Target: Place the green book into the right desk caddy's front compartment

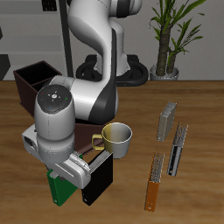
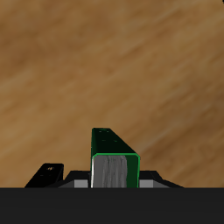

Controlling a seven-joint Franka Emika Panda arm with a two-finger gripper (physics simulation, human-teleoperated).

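Tabletop (image 1: 201, 114): a wood-grain surface is seen, carrying everything listed below.
Right desk caddy (image 1: 31, 77): a dark brown open box is seen at the left of the tabletop, behind the hand and close to the books; which compartment is the front one cannot be told here.
Hand (image 1: 61, 179): it is held low over the tabletop's front edge, around the green book; in the wrist view the book fills the gap between the jaws, so it is judged to be clenched on it, though the pad contact itself is hidden.
Yellow mug (image 1: 117, 139): it stands upright just behind the hand.
Green book (image 2: 111, 157): it is seen upright, page edges up, at the front edge; whether it is lifted clear cannot be told.
Black book (image 1: 98, 182): it stands just beside the green one.
Handling: the book is judged stiff, light and smooth-covered; a hold across the covers near the top edge is advised, so it hangs straight.
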